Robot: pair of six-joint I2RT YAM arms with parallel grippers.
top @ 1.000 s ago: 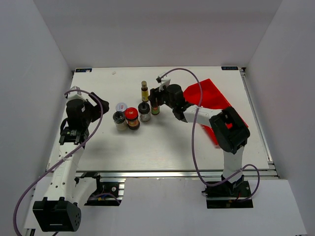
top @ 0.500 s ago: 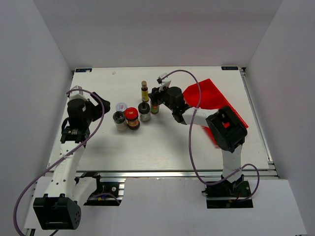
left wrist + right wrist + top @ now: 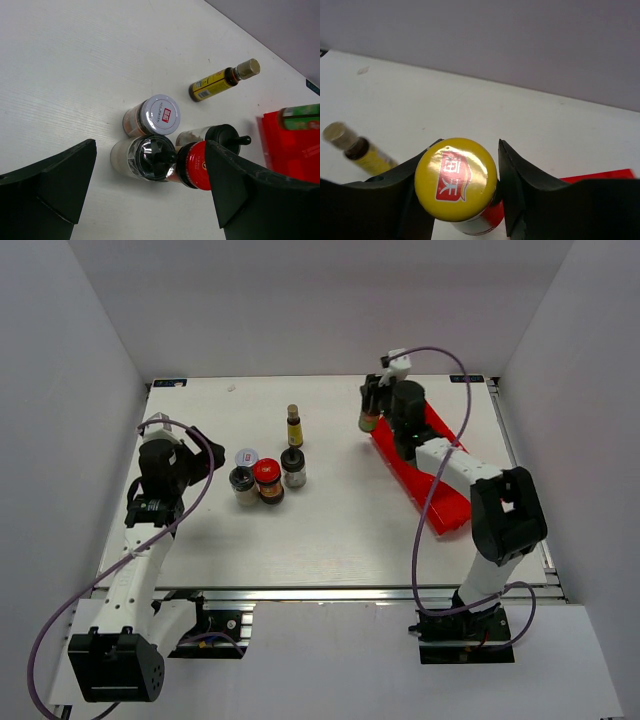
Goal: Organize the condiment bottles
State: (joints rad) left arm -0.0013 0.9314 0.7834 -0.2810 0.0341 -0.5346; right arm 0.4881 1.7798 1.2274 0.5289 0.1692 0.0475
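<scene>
My right gripper (image 3: 371,403) (image 3: 469,150) is shut on a slim dark sauce bottle with a yellow cap (image 3: 456,178) (image 3: 369,418). It holds the bottle upright at the far left corner of the red bin (image 3: 425,472). The other slim bottle (image 3: 293,425) (image 3: 220,83) stands at the middle back. In front of it cluster two black-capped shakers (image 3: 293,468) (image 3: 242,483), a red-lidded jar (image 3: 267,480) (image 3: 196,165) and a white-lidded jar (image 3: 246,457) (image 3: 161,111). My left gripper (image 3: 195,454) (image 3: 150,148) hangs open to the left of the cluster, holding nothing.
The red bin lies slantwise on the right half of the table, under my right forearm. Its edge (image 3: 292,150) shows at the right of the left wrist view. The table's back edge and the grey wall are close behind the held bottle.
My right gripper closed on the sauce bottle beside the shakers and carried it back and right to the bin's far corner. The left arm barely moved.
</scene>
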